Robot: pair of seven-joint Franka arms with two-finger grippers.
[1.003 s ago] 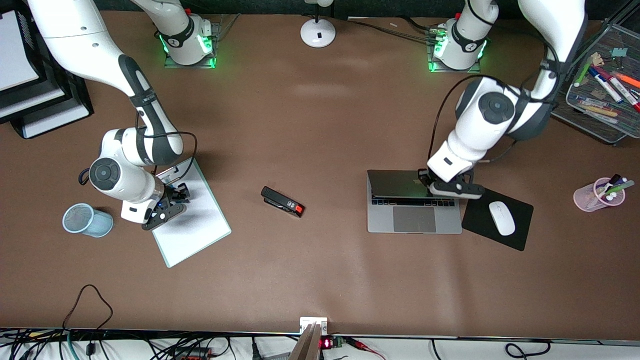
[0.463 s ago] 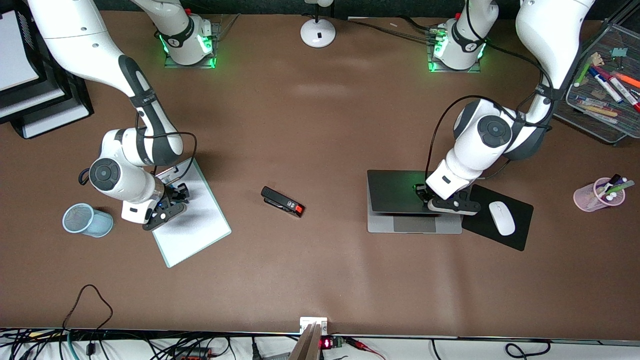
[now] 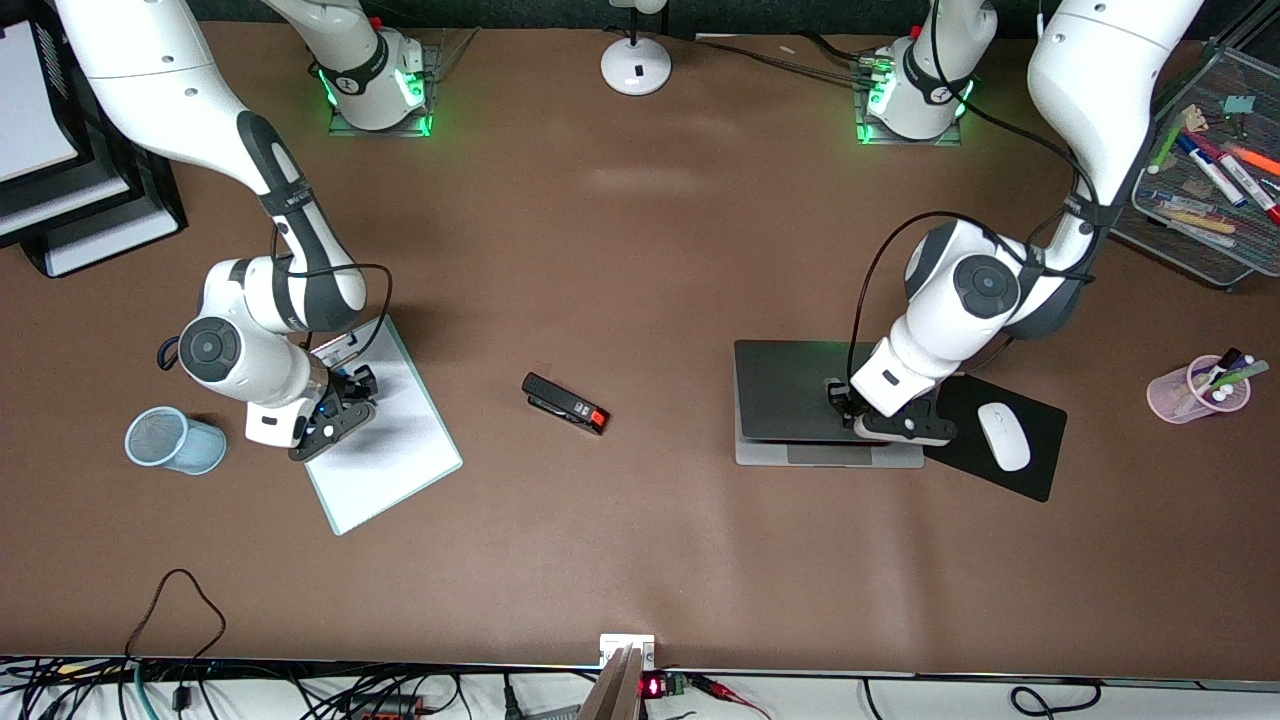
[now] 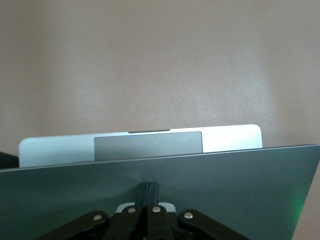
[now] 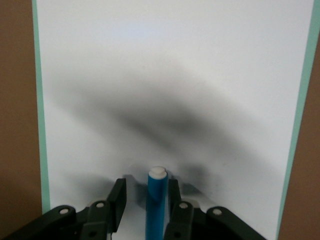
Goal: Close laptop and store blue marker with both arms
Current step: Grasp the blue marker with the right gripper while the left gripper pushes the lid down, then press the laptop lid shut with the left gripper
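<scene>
Laptop [image 3: 800,400] lid has dropped from half open to nearly flat under the left gripper [image 3: 845,405], fingers together, so closing's almost done. Blue marker [image 5: 156,200] stands between the right gripper [image 5: 145,200]'s still narrowing fingers on the whiteboard [image 3: 400,450], at the right arm's end of the table [image 3: 640,250].

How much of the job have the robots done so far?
Nothing is finished yet. The left gripper, fingers shut, presses the laptop lid nearly closed. The right gripper's open fingers straddle the blue marker on the whiteboard. Left: lifting and storing it.
</scene>
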